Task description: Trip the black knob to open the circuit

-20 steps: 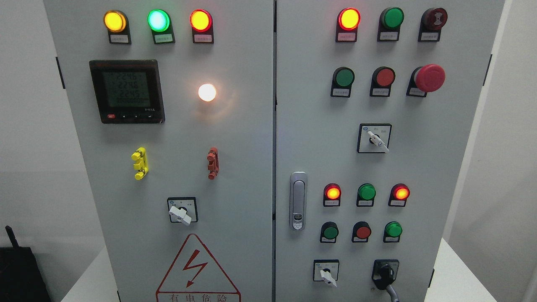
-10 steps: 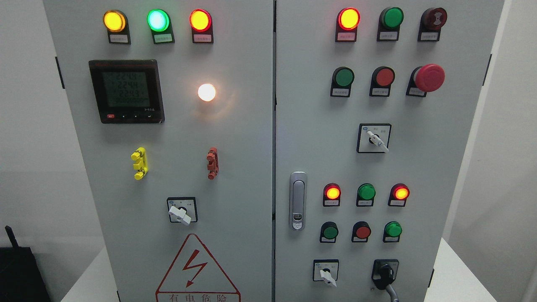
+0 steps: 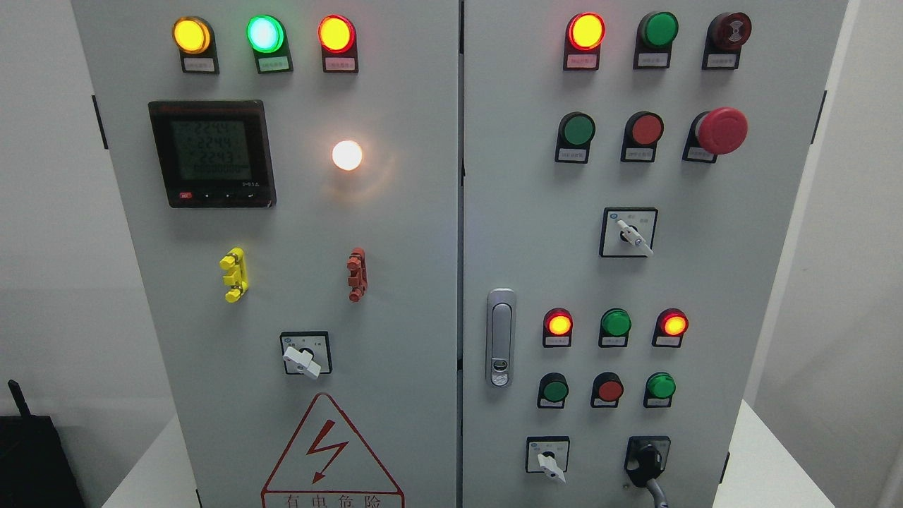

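Across almost the whole view stands a grey cabinet (image 3: pixel 395 233) with two doors, on a white table (image 3: pixel 769 466). No robot hand or arm shows, so I cannot tell if the hands are released, clenched or grasping, and the place of the black knob relative to a hand cannot be given.

On the left door, the biggest part is a meter (image 3: pixel 211 153) with a dim display, high on the left. Low on this door is a red warning triangle (image 3: pixel 331 451) with a lightning sign, cut by the bottom edge. Above it sits a white switch (image 3: pixel 304 356) on a black plate, its handle pointing down to the right. Higher are a yellow clip (image 3: pixel 234 274) and a red clip (image 3: pixel 358 274), well apart. A white lamp (image 3: pixel 347 155) glows right of the meter. At the top are three lit lamps: yellow (image 3: pixel 192 35), green (image 3: pixel 265 34) and red (image 3: pixel 336 34).

On the right door, a silver latch (image 3: pixel 500 337) is at the left edge. A red mushroom button (image 3: pixel 721 130) is high on the right. The black knob (image 3: pixel 645 458) lies at the bottom right of this door, untouched, with a grey cable hanging below it. Just left of it is a small white switch (image 3: pixel 547 457).

A black box (image 3: pixel 32 458) stands at the lower left, beside the cabinet.
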Robot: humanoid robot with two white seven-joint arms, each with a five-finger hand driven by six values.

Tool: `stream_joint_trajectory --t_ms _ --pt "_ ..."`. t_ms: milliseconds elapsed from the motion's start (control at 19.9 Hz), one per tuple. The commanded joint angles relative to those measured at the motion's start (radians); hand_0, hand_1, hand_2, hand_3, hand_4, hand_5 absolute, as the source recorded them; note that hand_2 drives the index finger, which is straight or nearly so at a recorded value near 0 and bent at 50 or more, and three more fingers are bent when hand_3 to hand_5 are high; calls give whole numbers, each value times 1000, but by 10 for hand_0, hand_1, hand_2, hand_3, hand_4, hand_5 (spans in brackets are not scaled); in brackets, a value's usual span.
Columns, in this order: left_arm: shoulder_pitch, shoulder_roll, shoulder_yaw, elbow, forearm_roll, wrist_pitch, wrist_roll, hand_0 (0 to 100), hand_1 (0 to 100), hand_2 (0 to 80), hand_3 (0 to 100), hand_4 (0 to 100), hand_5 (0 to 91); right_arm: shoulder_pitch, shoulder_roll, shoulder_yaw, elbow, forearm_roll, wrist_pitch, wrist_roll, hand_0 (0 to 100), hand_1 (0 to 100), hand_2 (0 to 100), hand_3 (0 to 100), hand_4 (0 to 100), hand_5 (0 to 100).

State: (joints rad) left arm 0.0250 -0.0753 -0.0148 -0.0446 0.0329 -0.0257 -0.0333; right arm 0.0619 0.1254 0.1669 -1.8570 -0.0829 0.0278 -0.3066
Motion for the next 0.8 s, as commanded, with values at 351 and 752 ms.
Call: stream_joint_trajectory --t_ms 351,752 --pt "-2 0 2 0 2 -3 0 120 389 0 0 0 0 -20 6 49 -57 -14 -19 27 0 0 122 1000 1000 1000" --pt "-2 0 2 0 2 -3 0 120 389 0 0 0 0 -27 6 51 -60 -31 -19 27 0 0 125 1000 1000 1000"
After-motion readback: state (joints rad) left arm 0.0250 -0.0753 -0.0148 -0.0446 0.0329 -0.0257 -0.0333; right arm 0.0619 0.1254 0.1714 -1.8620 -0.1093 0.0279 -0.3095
